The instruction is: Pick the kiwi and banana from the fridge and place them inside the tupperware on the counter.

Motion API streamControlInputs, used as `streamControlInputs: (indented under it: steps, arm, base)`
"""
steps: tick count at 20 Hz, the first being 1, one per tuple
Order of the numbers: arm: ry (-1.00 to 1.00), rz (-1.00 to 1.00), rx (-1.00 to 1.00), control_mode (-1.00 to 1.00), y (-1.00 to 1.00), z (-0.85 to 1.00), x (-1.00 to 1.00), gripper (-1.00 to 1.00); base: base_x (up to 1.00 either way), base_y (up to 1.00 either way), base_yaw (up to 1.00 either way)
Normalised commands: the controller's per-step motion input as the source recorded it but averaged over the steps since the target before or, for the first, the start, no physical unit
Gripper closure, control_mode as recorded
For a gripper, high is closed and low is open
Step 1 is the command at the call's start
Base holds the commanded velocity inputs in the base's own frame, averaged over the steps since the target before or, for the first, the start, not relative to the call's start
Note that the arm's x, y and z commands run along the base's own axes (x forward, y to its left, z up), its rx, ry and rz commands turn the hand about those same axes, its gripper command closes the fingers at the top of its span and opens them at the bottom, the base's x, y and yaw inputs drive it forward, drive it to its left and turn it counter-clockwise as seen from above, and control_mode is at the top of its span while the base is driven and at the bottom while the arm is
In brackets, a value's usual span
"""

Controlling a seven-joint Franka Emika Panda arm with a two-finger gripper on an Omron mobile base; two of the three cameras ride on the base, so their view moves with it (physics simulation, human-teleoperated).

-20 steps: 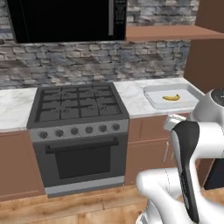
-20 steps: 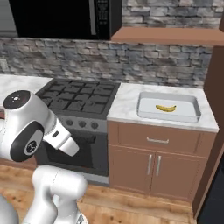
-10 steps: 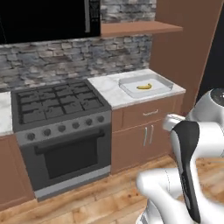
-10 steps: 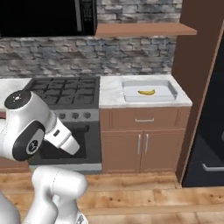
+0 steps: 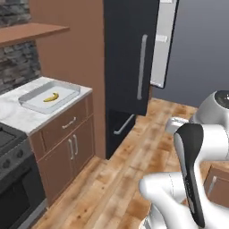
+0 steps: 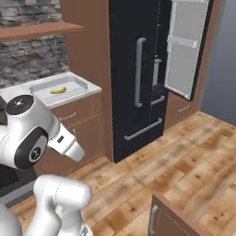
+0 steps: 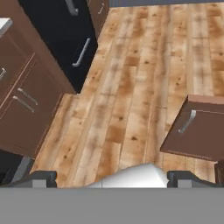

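Simulated kitchen w/ wood plank floor (image 7: 131, 87). A white robot arm (image 5: 197, 152) rises in the foreground of both base views, folded low, its hand aimed down at the floor.

Gripper (image 7: 111, 178): seen in the hand view, two dark fingertips (image 7: 37, 178) sit far apart at the bottom corners, jaws wide, nothing between them, holding nothing. Beneath it lies bare floor, w/ brown cabinets to the left and a separate brown cabinet block (image 7: 199, 129) w/ a silver handle to the right.

Banana (image 5: 51, 97): lies flat inside the tupperware (image 5: 31, 101) on the counter (image 5: 18, 117), roughly in the tray's middle. Small, yellow, curved. In the left base view its long axis runs approx. along the tray's long side, low-left to upper-right. From the right base view the banana (image 6: 58, 90) lies nearly crosswise in the picture, again along the tray's (image 6: 73, 85) length. Which end is the stem: too small to tell.

Tupperware sits at the counter's end nearest the fridge (image 6: 133, 69), above brown cabinets w/ silver handles. Brown side panel stands between counter and fridge.

Fridge: tall, black, long grey bar handles. Its right upper door (image 6: 186, 46) stands swung open, pale grey inner face w/ shelves showing. Fridge and counter are well apart from the gripper.

Kiwi: can't make it out.

Stove (image 5: 13, 174) edge shows left of the counter.
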Motion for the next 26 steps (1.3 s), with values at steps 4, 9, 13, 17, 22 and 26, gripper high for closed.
streamControlInputs:
  steps: [4, 9, 13, 17, 22, 26]
  arm:
    - [0.00, 0.00, 0.00, 1.00, 0.00, 0.00, 0.00, -1.00]
    - [0.00, 0.00, 0.00, 1.00, 0.00, 0.00, 0.00, -1.00]
    - [0.00, 0.00, 0.00, 1.00, 0.00, 0.00, 0.00, -1.00]
    - [0.00, 0.00, 0.00, 1.00, 0.00, 0.00, 0.00, -1.00]
    - [0.00, 0.00, 0.00, 1.00, 0.00, 0.00, 0.00, -1.00]
    - [0.00, 0.00, 0.00, 1.00, 0.00, 0.00, 0.00, -1.00]
  base:
    - [0.29, -0.09, -0.87]
    - [0.53, -0.33, -0.56]
    - [0.71, -0.22, -0.31]
    - [0.71, -0.20, -0.11]
    - [0.76, -0.07, -0.06]
    - [0.87, -0.12, 0.00]
